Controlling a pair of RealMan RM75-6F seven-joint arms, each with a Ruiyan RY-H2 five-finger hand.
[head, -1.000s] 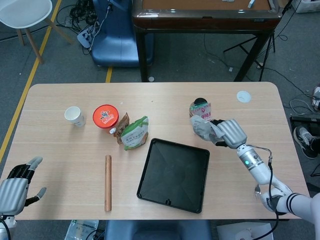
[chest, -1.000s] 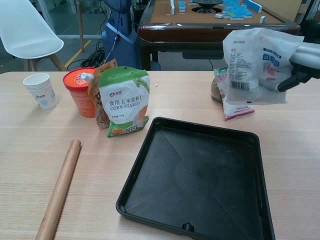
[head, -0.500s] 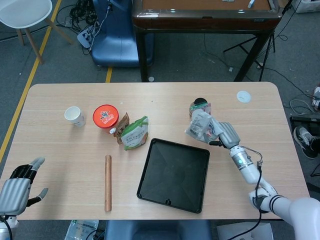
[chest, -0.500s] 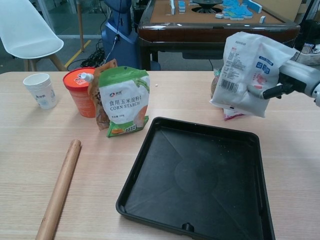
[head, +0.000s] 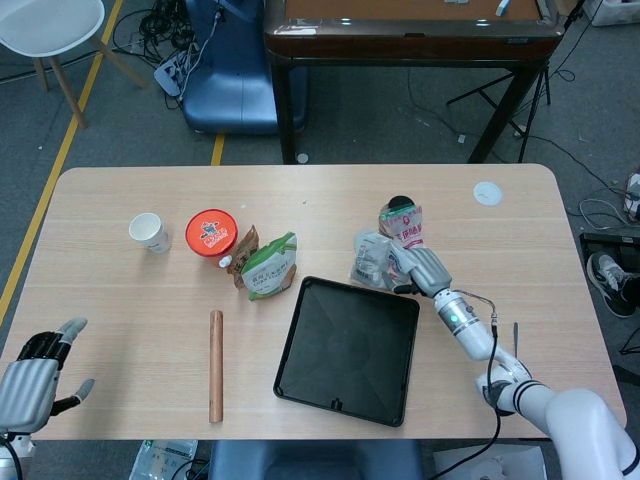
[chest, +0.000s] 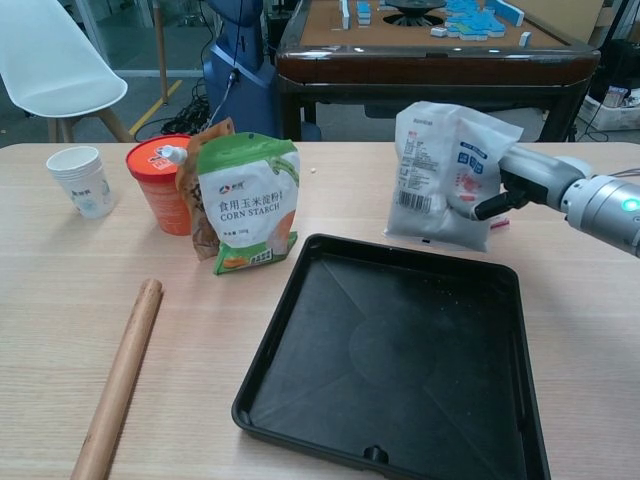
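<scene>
Overhead, the right hand (head: 424, 268) holds a clear plastic bag with white contents and a printed label (head: 372, 260), its fingers closed on the bag's right edge. The bag hangs just past the far right corner of the square black plastic tray (head: 348, 350), which lies flat on the pale wooden desk (head: 300, 200). Just behind the bag stands a second small clear pouch with a pink and green label (head: 403, 221). Left of the tray stands a green and white corn starch pouch (head: 268, 267), with a brown foil pouch (head: 243, 252) leaning just behind it, then a red-lidded round tub (head: 211, 232) and a white paper cup (head: 149, 232) further left. A wooden rolling pin (head: 215, 364) lies lengthwise near the front edge, well apart from the tray. The left hand (head: 30, 376) sits at the desk's near left corner, fingers spread and holding nothing.

From the chest camera, the right hand (chest: 535, 182) comes in from the right, a dark fingertip pressed on the bag (chest: 445, 175), which is held upright and slightly tilted, its lower edge above the tray's (chest: 300, 330) far rim. The corn starch pouch (chest: 247, 203), tub (chest: 158, 185), cup (chest: 82, 181) and rolling pin (chest: 118, 381) stand as seen from above. The left hand is outside this view.
</scene>
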